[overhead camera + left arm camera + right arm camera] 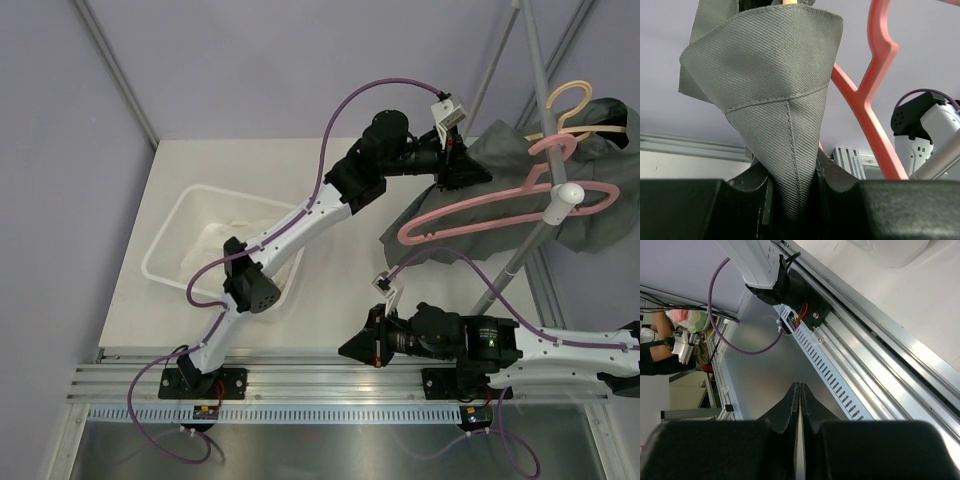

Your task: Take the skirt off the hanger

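A grey skirt (590,190) hangs on a pale yellow hanger at the right, up on a metal rack pole (540,80). My left gripper (470,172) reaches to the skirt's left edge and is shut on a fold of the grey cloth. In the left wrist view the skirt (775,90) rises out of the jaws, with a pink hanger (875,100) just behind it. My right gripper (350,350) is low, near the front rail, shut and holding nothing. Its fingertips (796,392) meet over the rail in the right wrist view.
A white bin (175,240) with pale cloth inside stands on the left of the table. A second, pink hanger hangs on the rack. The slotted metal rail (300,385) runs along the table's near edge. The left arm's base (790,290) is bolted to it.
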### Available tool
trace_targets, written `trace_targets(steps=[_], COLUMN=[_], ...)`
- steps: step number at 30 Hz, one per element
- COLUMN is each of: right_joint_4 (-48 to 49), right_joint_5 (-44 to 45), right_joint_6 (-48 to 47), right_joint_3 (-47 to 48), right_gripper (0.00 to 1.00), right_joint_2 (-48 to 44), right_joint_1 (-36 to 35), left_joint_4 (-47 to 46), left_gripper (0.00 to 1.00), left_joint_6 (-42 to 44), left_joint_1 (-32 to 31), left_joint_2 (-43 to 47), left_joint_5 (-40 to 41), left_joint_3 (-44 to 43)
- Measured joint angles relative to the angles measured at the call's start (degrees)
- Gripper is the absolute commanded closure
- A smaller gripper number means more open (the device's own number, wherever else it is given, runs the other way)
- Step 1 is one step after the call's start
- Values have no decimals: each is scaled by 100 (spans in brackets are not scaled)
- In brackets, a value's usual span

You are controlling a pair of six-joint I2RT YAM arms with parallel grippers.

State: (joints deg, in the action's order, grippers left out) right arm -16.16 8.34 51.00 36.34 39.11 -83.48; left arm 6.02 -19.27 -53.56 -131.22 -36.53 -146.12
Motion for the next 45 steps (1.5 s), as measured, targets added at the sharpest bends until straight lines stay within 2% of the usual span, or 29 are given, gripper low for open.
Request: trace_targets(steps=[15, 24, 34, 39, 45], right_joint_4=[98, 168, 304, 297, 306], right_joint_5=[-4, -4, -90, -181, -223], right_joint_6=[-7, -2, -37, -153, -299], right_joint_3=[0, 0, 20, 289, 673], right_gripper=[92, 92, 91, 90, 89], right_joint_2=[321, 293, 704, 1027, 1375], right_joint_1=[0, 0, 0, 0, 0], left_joint_4=[146, 345, 723, 828, 1025], left_gripper=[100, 100, 100, 100, 100], left_joint_6=[142, -33, 24, 46, 42], left_joint_1=[-144, 195, 743, 1198, 2103], left_joint_2=[-2, -2, 164, 887, 2031], left_joint_5=[-391, -487, -426, -247, 22], left_joint_3=[-9, 334, 1556, 2754, 3589])
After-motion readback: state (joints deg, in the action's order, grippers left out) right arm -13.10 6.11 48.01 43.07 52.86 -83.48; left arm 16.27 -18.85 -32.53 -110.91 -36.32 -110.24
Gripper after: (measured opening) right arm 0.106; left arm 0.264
